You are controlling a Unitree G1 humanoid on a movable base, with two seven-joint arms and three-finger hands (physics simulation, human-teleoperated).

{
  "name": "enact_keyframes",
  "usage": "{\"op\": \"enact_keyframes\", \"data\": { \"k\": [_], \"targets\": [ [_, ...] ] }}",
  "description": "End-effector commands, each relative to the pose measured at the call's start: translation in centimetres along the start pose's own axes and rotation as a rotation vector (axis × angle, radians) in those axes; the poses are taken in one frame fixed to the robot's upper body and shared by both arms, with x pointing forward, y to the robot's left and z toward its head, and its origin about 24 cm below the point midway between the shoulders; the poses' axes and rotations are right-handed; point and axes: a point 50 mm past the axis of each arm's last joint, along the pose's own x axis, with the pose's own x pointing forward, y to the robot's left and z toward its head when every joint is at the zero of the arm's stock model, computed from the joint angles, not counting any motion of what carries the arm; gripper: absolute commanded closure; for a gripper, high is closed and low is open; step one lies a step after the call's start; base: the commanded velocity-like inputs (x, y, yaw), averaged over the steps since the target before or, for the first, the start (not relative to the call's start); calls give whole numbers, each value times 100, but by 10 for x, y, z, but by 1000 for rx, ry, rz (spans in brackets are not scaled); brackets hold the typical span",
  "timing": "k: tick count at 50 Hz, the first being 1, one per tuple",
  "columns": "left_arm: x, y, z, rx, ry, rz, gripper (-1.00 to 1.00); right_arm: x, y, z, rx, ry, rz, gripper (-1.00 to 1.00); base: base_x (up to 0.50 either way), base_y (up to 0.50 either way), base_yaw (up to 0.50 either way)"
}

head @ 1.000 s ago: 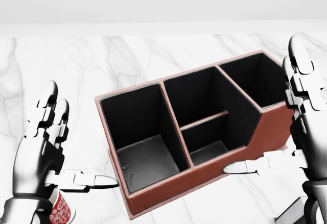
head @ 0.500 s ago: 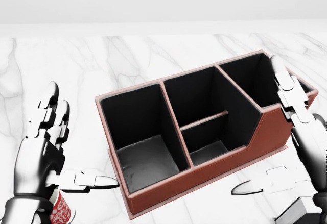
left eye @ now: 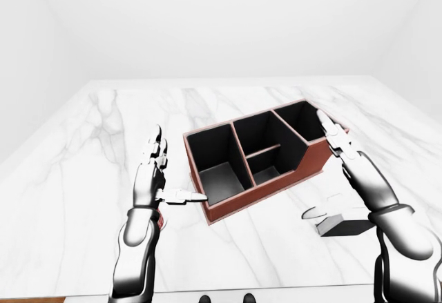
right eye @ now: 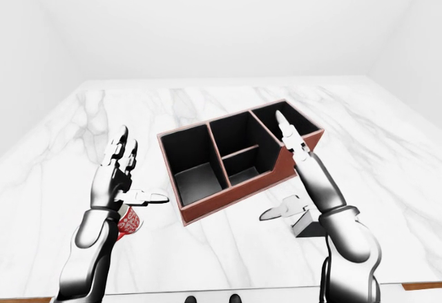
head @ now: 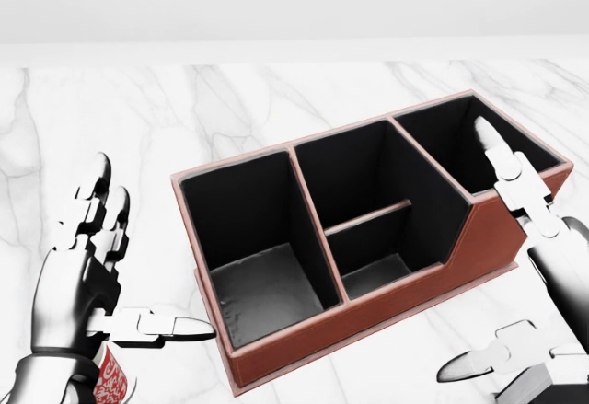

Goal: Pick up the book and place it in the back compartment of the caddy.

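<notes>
Your right hand (left eye: 352,179) fingers spread, gripping nothing, book (left eye: 345,227) lying just beneath its thumb, caddy (left eye: 259,157) beside its fingers

We see the book (left eye: 343,226) only partly under the right robot hand (left eye: 345,179); the head view's bottom edge cuts it.

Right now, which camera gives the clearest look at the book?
The left-eye view: the book lies dark on the marble beside the caddy, under the right hand. The right-eye view hides more behind the arm; the head view catches only a corner.
</notes>
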Motion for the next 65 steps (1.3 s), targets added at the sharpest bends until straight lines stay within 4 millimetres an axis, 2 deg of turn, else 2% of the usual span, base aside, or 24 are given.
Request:
{"op": "enact_keyframes", "data": {
  "k": [1, 24, 34, 65],
  "targets": [
    [0, 0, -3, -1, 11, -1, -100, -3, -7, 5, -65, 2, 11, -100, 0, 0, 0],
    [0, -1, -3, -1, 11, -3, -100, -7, -11, -26, -138, 191, 18, -100, 0, 0, 0],
    [1, 0, -5, 0, 20, -1, -100, -12, -5, -44, -126, 283, 53, -100, 0, 0, 0],
    [2, -1, -11, 1, 46, -1, -100, -24, -10, -77, -142, 457, 62, -100, 0, 0, 0]
  ]
}}
